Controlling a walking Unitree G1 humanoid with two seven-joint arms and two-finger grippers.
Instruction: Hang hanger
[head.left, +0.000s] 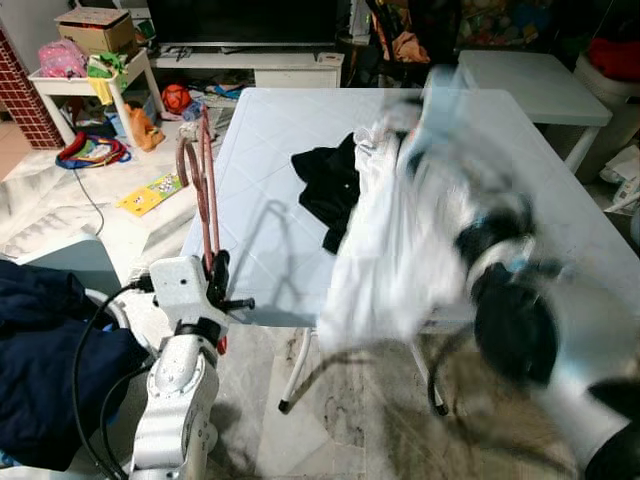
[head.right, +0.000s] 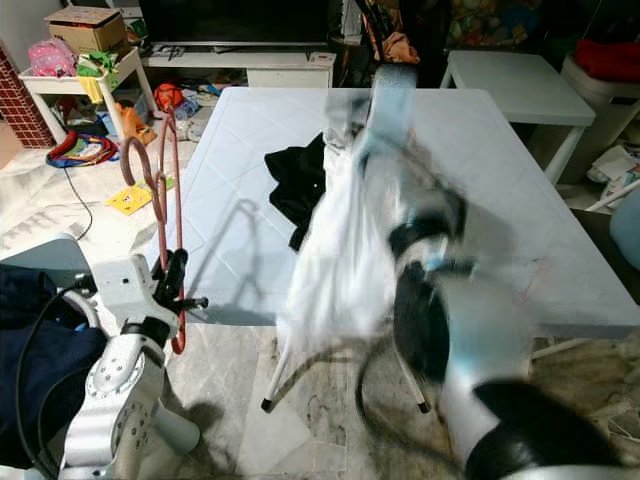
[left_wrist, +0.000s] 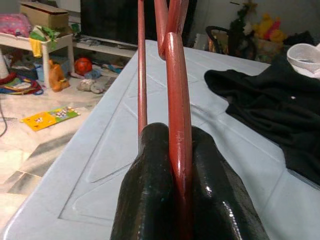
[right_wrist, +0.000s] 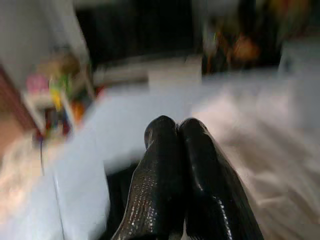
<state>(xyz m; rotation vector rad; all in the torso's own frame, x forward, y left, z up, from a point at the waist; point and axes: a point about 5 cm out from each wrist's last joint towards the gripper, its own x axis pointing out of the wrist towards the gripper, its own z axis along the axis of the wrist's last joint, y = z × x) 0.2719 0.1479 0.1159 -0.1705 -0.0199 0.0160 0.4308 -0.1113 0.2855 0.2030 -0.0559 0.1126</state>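
A red hanger (head.left: 205, 190) stands upright just off the left edge of the white table (head.left: 260, 240), hook end up. My left gripper (head.left: 215, 272) is shut on its lower part, and the left wrist view shows the red bar (left_wrist: 176, 100) pinched between the black fingers (left_wrist: 150, 165). A white garment (head.left: 385, 250) hangs blurred over the table's front edge, moving with my blurred right arm (head.left: 520, 320). In the right wrist view the right gripper (right_wrist: 177, 125) has its fingers pressed together above the white cloth. A black garment (head.left: 325, 185) lies on the table.
A dark blue cloth (head.left: 40, 345) lies at my lower left. Toys and a booklet (head.left: 150, 192) litter the floor on the left, near a small white table (head.left: 95, 75) carrying a box. A second white table (head.left: 530, 80) stands at the back right.
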